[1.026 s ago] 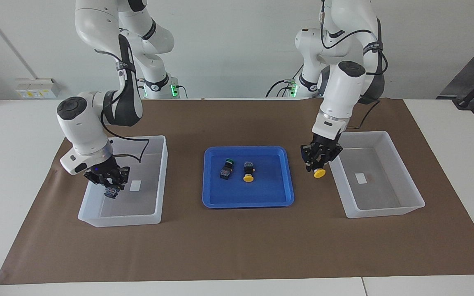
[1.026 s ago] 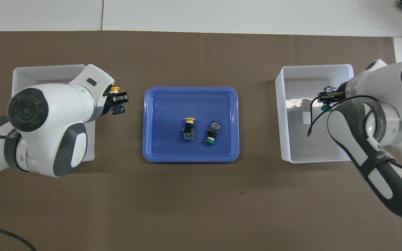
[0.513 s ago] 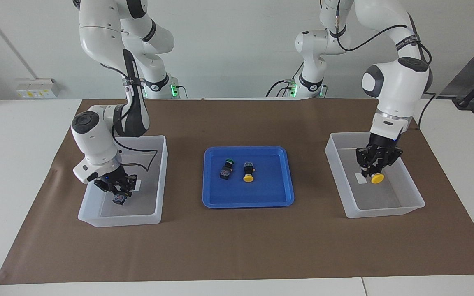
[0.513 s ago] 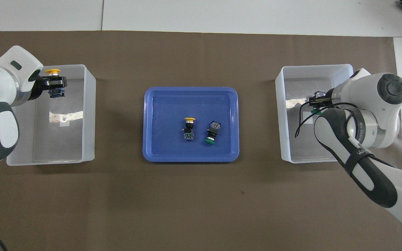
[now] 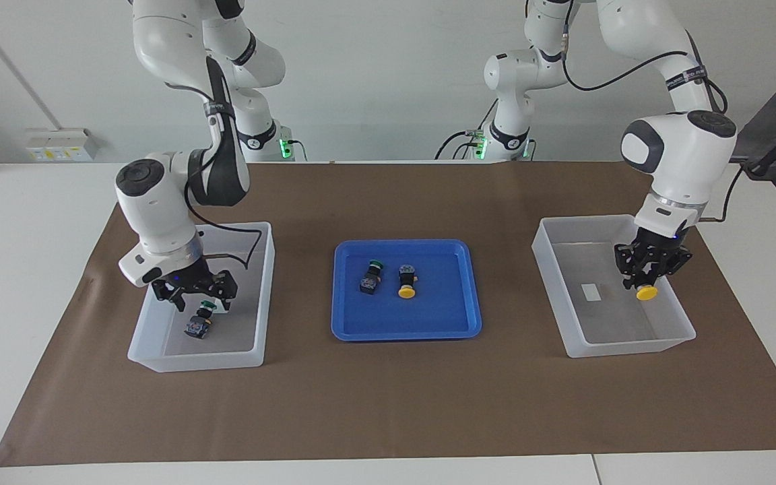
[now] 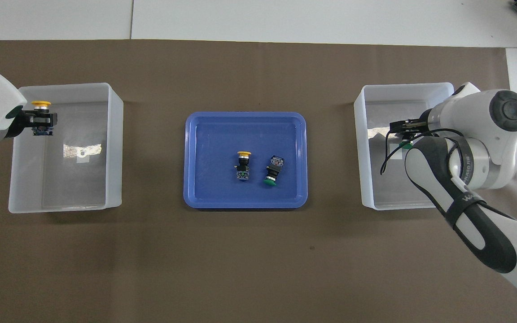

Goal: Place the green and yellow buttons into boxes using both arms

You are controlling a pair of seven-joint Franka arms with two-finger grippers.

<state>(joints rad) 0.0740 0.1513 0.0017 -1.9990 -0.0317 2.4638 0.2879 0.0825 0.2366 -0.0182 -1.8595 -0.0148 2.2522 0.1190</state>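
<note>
**A:** Looking at the right gripper (image 5: 201, 296), what is different from a moment ago?

**B:** Its fingers have spread wide. Half a second back they pinched the green button (image 5: 198, 325); now that button lies free in the box at the right arm's end (image 5: 268, 283), just beneath the gripper and clear of both fingers. It looks tipped over, cap toward the robots.

**A:** So that drop is done?

**B:** I judge it so. One green button is delivered, and the right arm only has to lift out.

**A:** And the left gripper (image 5: 645, 281)?

**B:** Pressed together on the yellow button (image 5: 645, 293), cap pointing sideways. A second ago it hung between the blue tray (image 5: 428, 323) and the box at the left arm's end (image 5: 550, 283). Since then it has carried the button over the rim and hovers above that box, toward the wall at the table's end. The cap is clear of the floor.

**A:** Not released, then.

**B:** Not yet. Opening the fingers seems the next move there.

**A:** What is left after that?

**B:** Two pieces have not moved: a second green button (image 5: 370, 277) and a second yellow button (image 5: 406, 283) lie side by side in the tray, between the two boxes. Roughly half the work remains, I reckon.
</note>
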